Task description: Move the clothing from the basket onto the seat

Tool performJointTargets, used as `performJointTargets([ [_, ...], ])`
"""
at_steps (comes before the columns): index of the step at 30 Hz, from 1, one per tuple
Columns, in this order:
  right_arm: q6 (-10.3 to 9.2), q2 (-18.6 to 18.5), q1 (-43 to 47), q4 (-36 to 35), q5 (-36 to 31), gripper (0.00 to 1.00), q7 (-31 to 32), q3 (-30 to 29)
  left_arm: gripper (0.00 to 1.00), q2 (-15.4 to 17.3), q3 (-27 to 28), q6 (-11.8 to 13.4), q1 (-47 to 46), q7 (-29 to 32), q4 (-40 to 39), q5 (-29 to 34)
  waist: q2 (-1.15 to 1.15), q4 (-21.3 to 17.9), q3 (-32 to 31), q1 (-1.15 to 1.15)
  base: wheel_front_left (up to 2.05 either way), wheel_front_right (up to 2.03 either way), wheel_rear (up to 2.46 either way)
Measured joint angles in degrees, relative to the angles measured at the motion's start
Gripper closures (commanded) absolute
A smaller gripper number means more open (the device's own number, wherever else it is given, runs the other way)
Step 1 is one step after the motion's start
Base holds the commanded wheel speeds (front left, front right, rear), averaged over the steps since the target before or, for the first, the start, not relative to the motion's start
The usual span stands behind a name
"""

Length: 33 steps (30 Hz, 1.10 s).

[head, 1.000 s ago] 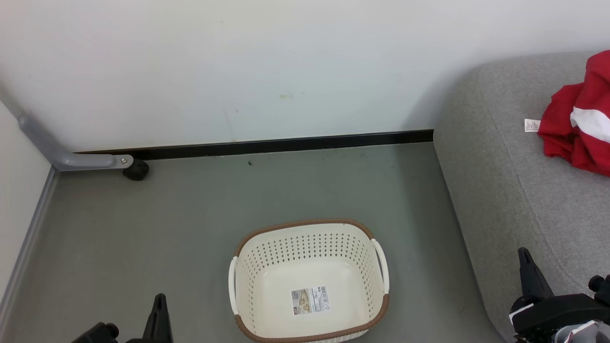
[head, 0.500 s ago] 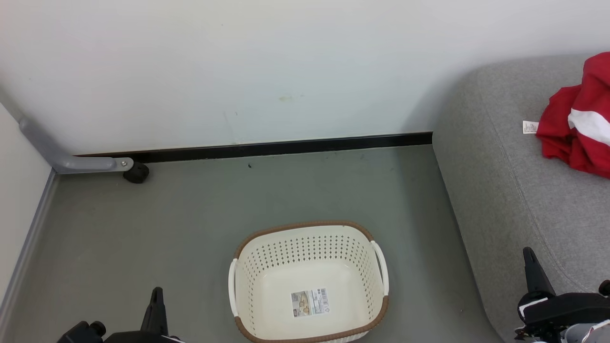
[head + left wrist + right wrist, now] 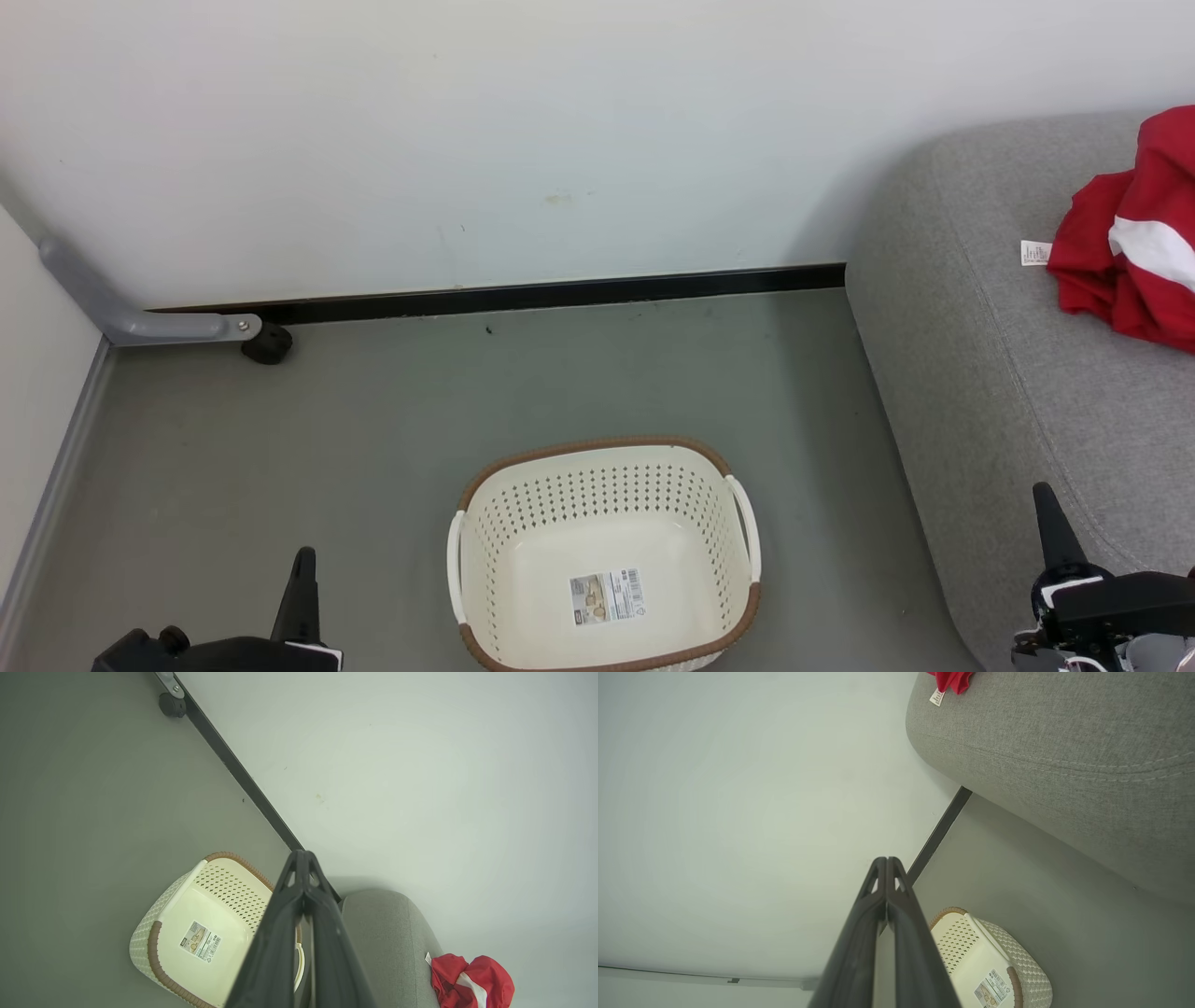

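Note:
The cream perforated basket (image 3: 605, 555) with a brown rim stands on the floor, holding nothing but the barcode sticker (image 3: 607, 594) on its bottom. Red clothing (image 3: 1130, 266) with a white panel and a small white label lies bunched on the grey seat (image 3: 1008, 373) at the right. My left gripper (image 3: 304, 569) is shut and low at the bottom left, apart from the basket. Shut as well, my right gripper (image 3: 1047, 513) rises at the bottom right over the seat's front edge. The basket (image 3: 196, 933) and clothing (image 3: 472, 982) appear past my shut left fingers (image 3: 303, 877); the right wrist view shows the basket (image 3: 990, 966).
A white wall with a black baseboard (image 3: 523, 297) runs behind the grey floor. A grey metal leg with a black caster (image 3: 266, 343) sits by the wall at the left. Another wall edge borders the far left.
The head view has shifted slightly, so the scene sits a little lower in the picture. Both grippers have risen slightly; basket and clothing stay where they were.

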Motion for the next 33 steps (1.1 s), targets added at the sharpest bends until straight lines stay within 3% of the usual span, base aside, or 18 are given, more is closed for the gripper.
performJointTargets([
  [33, 1.89, 3.54, -0.26, -1.53, 21.94, 1.0, 6.32, -6.65, 1.0, -0.15, 3.56, -4.46, -2.17, 6.25, -1.59, -25.06, 0.01, -0.21, -0.99, 0.0, 0.0, 0.0, 0.0],
])
